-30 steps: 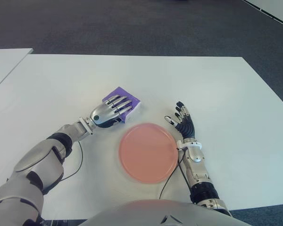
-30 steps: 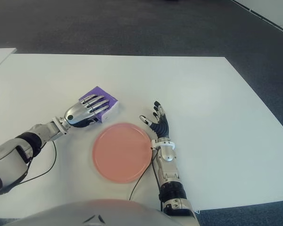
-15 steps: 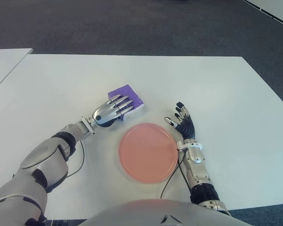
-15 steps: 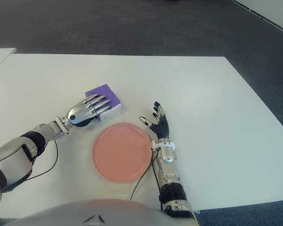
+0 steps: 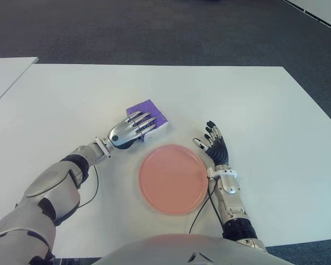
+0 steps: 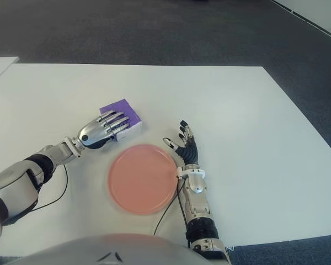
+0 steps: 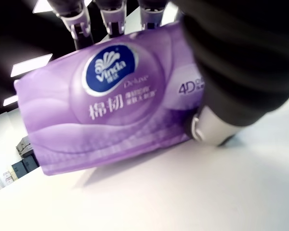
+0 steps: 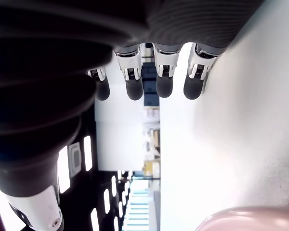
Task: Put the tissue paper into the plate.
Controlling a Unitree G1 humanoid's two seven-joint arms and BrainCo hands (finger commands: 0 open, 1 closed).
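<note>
Left wrist view: left hand [image 5: 131,128] open over tissue pack [image 7: 111,101]; right hand [image 5: 212,144] splayed, empty.

Purple tissue pack [image 5: 149,114], pink plate [image 5: 172,179], white table [image 5: 254,105].

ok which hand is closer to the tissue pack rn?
Left. The left hand is open over the purple Vinda tissue pack, fingers on top. The right hand is open, beyond the pink plate on its right side.

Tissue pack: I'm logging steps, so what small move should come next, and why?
Probably grip the tissue pack: the left hand is open over it, fingers over the top, thumb on its side, on the table, beside the empty plate.
</note>
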